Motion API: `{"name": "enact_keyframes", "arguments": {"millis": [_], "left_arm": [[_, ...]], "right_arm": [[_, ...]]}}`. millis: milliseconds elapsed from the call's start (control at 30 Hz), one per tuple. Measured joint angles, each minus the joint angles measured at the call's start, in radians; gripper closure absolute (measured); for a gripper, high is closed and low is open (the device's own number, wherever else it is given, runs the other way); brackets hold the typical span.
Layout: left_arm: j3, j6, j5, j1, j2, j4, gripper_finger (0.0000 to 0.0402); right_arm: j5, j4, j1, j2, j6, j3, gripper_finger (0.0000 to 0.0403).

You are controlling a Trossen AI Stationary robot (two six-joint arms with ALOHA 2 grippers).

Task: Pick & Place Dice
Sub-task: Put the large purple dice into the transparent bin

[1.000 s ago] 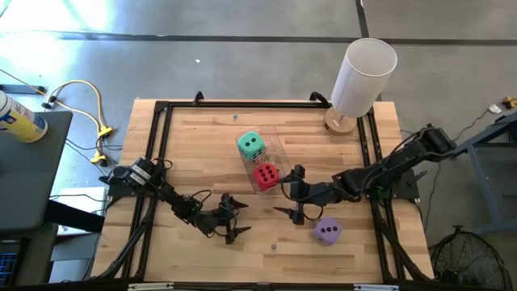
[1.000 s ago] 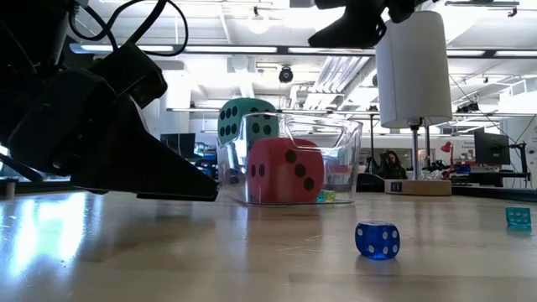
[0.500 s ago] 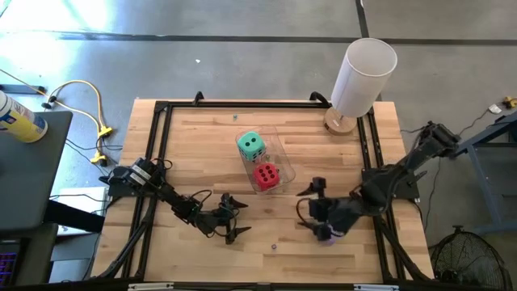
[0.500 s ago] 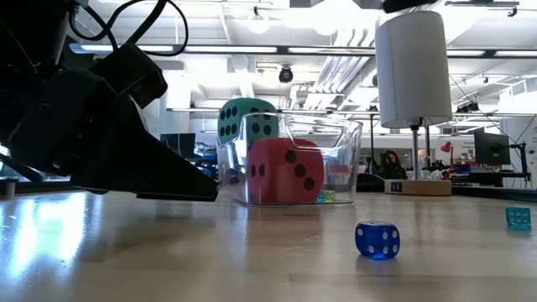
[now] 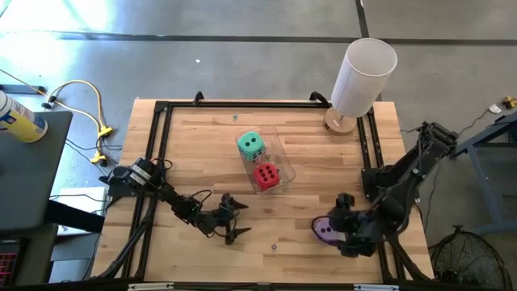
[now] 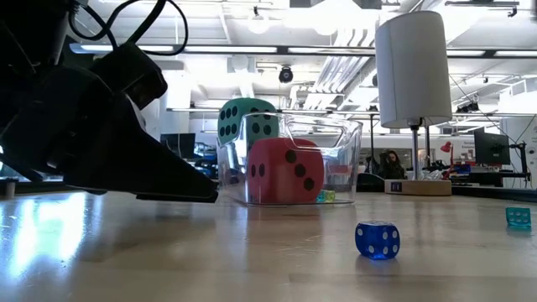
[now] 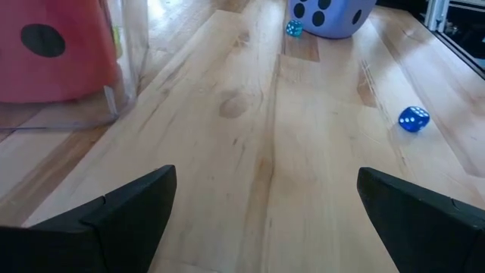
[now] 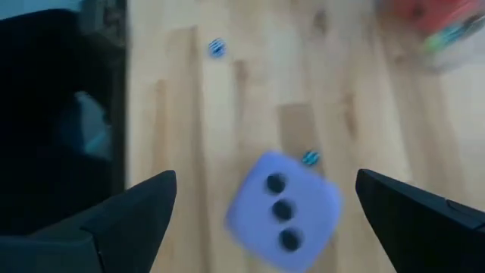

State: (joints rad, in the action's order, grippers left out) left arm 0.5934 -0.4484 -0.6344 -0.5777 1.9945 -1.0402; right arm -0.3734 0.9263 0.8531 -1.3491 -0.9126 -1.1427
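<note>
The purple die (image 8: 284, 208) lies on the table near its right front, three pips up. My right gripper (image 8: 266, 178) hangs open above it, pointing steeply down and touching nothing; in the high view it (image 5: 339, 225) covers part of the die (image 5: 324, 229). The red die (image 5: 266, 175) sits in the clear bin (image 5: 284, 171), and the green die (image 5: 251, 145) sits at the bin's far end, standing higher than the red one (image 6: 285, 172). My left gripper (image 5: 238, 218) waits open, low over the table's near left.
A white cylinder on a wooden base (image 5: 361, 77) stands at the far right corner. A small blue die (image 6: 377, 239) and a small teal die (image 6: 518, 216) lie loose on the wood. A black frame (image 5: 161, 121) borders the table. Bare wood lies between the grippers.
My right gripper has swung from beside the bin toward the table's near right, tipping to point steeply down over the purple die. Its fingers stay open. The dice have not moved.
</note>
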Motion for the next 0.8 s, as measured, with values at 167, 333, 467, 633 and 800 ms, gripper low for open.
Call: {"name": "enact_keyframes", "arguments": {"millis": [167,333,467,633,800], "left_arm": [[0.0,0.0,0.015,0.001,0.0,0.0,0.0002],[0.0,0.0,0.015,0.001,0.0,0.0,0.0002],[0.0,0.0,0.015,0.001,0.0,0.0,0.0002],[0.0,0.0,0.015,0.001,0.0,0.0,0.0002],[0.0,0.0,0.014,0.001,0.0,0.0,0.0002]], "right_arm": [[0.088,0.0,0.023,0.0,-0.042,0.0,0.0003],[0.118,0.099,0.022,-0.048,-0.069,-0.076,0.0003],[0.132,0.255,0.022,-0.158,-0.126,-0.197,0.0003],[0.202,0.376,0.0,-0.295,-0.219,-0.293,0.0003],[0.245,0.387,-0.033,-0.341,-0.261,-0.294,0.0003]]}}
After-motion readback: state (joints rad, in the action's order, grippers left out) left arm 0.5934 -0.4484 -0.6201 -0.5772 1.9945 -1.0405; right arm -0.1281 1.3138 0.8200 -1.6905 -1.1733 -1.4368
